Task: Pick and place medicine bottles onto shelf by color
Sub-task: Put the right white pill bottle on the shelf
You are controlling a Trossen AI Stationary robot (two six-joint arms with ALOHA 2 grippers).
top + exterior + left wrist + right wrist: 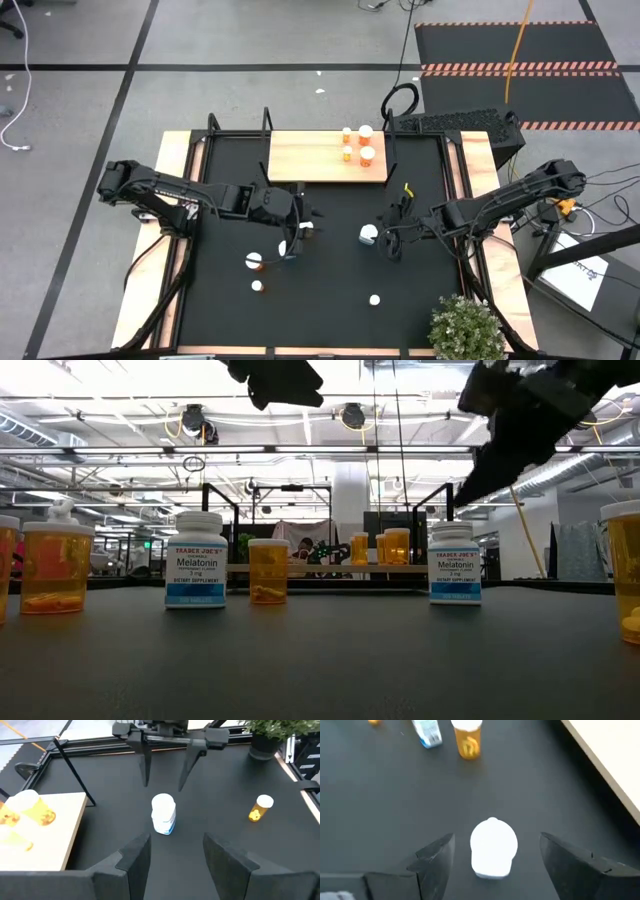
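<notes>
The light-wood shelf [310, 157] lies at the table's far edge, and several orange bottles [358, 143] stand on it. More bottles stand loose on the black mat. A white bottle with a blue label [369, 234] stands between my two grippers. My right gripper [497, 837] hangs open above this white bottle [493, 847], a finger on either side, touching nothing. My left gripper [172, 857] is open and raised left of it, facing the white bottle [163, 813]. Near the left gripper are another white bottle [283, 248] and an orange one [255, 261].
Two small bottles [257, 286] [374, 299] stand toward the near edge. A potted plant [465, 325] sits at the near right corner. The shelf's thin black uprights [267, 125] rise at its ends. Pale wooden strips [160, 240] border the mat.
</notes>
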